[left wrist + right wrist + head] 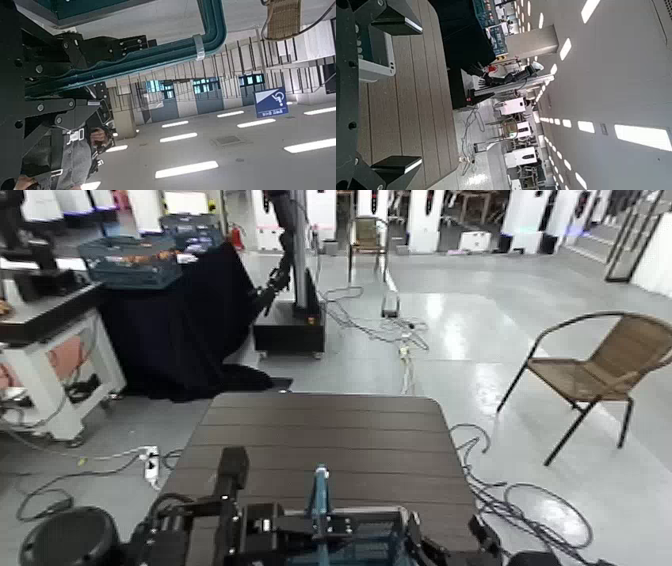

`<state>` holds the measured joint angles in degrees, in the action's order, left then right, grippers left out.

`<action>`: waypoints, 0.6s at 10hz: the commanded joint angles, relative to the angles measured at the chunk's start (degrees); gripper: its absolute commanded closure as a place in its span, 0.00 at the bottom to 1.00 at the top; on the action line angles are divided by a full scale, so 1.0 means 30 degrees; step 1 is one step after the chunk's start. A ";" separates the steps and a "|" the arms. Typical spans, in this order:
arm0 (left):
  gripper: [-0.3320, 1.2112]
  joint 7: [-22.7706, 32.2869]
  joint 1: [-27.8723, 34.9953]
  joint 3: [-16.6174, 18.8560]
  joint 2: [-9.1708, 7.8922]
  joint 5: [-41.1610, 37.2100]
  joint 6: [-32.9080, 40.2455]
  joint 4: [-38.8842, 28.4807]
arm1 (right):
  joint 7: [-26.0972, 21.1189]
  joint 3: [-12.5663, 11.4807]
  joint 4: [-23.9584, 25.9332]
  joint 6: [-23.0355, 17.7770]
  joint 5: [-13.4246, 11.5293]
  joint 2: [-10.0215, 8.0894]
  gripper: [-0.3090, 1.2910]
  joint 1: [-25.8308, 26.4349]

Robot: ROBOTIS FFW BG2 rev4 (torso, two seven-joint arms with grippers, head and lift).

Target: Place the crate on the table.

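The crate (352, 535) is at the near edge of the table (320, 440), with its thin upright teal handle (320, 495) standing in the middle. My left gripper (232, 525) is at the crate's handle. In the left wrist view the teal handle (158, 57) runs into the black jaws, which are closed on it. My right gripper (440, 550) is at the crate's right side. In the right wrist view its fingertips (401, 22) stand wide apart over the table slats (411, 95), with nothing between them.
A wicker chair (600, 370) stands to the right of the table. A black-draped table (180, 320) with dark teal mesh crates (130, 260) and another robot's base (290, 325) are behind. Cables (400, 340) lie on the floor. A white workbench (50, 350) is at the left.
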<state>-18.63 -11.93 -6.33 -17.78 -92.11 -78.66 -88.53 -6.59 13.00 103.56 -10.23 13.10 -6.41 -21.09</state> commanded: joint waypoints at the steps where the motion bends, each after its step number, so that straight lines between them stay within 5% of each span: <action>1: 0.99 -0.0001 -0.0007 0.0002 -0.0050 0.0000 0.0000 0.0007 | -0.0002 0.0001 -0.0009 0.0013 0.0027 -0.0003 0.29 0.0000; 6: 0.99 -0.0001 -0.0300 0.0002 -0.0050 0.0175 0.0059 0.0505 | -0.0002 0.0030 -0.0038 0.0042 0.0057 0.0027 0.29 0.0000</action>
<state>-18.63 -12.45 -6.21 -17.94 -91.77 -78.50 -87.45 -6.59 13.10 103.46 -10.11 13.24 -6.40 -21.09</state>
